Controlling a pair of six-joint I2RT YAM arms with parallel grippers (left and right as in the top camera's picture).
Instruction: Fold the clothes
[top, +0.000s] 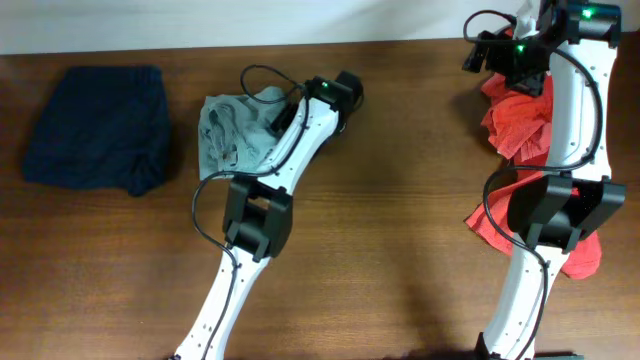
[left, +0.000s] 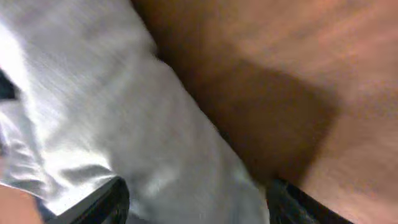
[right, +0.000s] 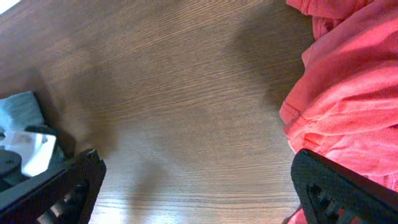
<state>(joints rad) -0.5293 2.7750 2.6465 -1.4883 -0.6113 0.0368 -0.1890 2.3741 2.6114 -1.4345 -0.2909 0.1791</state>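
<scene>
Left hand (left: 198, 200) spread over grey cloth (left: 118, 118), right hand (right: 199, 186) released beside red cloth (right: 351, 87); we risk pinching bunched layers and dragging a crumpled heap.

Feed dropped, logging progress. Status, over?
Left gripper open, grey garment between its fingers. Right gripper open over table, red garment beside it. Navy garment apart, far left; nothing blocking.

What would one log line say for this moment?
left gripper: open over grey cloth | right gripper: open, beside red cloth | navy cloth: apart
</scene>
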